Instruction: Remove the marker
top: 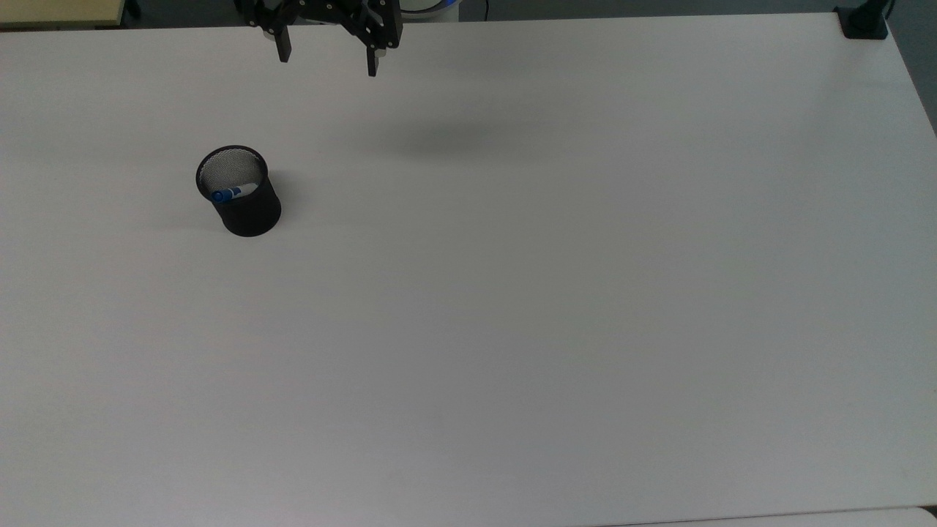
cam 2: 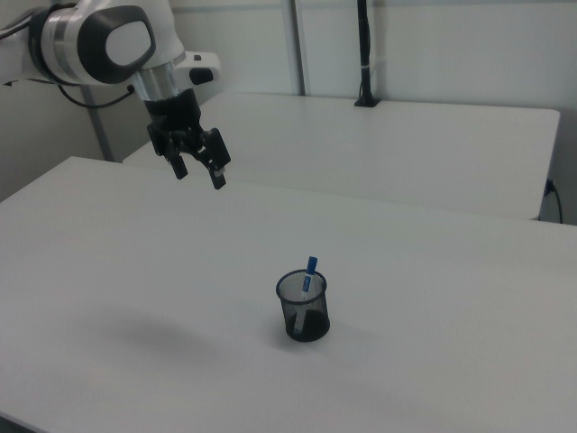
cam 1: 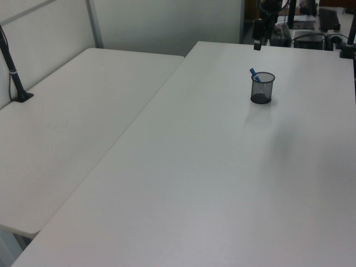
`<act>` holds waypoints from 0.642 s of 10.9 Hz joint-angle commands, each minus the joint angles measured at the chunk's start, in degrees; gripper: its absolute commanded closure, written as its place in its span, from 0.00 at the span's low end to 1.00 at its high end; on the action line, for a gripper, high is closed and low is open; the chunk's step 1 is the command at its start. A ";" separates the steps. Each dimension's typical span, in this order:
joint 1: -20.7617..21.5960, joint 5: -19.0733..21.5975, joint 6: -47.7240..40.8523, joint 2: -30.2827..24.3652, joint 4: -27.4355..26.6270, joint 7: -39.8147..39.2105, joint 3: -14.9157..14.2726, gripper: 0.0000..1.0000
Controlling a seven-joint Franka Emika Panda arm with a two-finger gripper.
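We are hovering the gripper (top: pixel 326 62), jaws wide and empty, well apart from the cup (top: pixel 245 199) on the table (top: pixel 556 293). The marker (cam 2: pixel 308 273) is leaning inside it, cap above the rim; we are judging a straight descent over that cap best, pinching without tipping the cup.

marker (top: pixel 228 194) in mesh cup (top: pixel 247 205), leaning, tip above rim | cup on table (top: pixel 512 293), top view's left | gripper (top: pixel 327 64) above table's far edge, well apart, seemingly behind cup
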 commanded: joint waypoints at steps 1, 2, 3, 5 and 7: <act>-0.72 -0.07 -2.16 -0.28 0.83 -0.99 0.67 0.00; -0.81 -0.16 -2.16 -0.37 0.83 -1.77 0.67 0.00; -1.25 -0.24 -2.07 -0.37 0.83 -2.04 0.59 0.00; -2.39 -0.86 -1.90 -0.37 0.74 -8.85 -0.20 0.00; -4.49 -0.86 -2.07 -0.37 0.74 -21.76 -1.34 0.00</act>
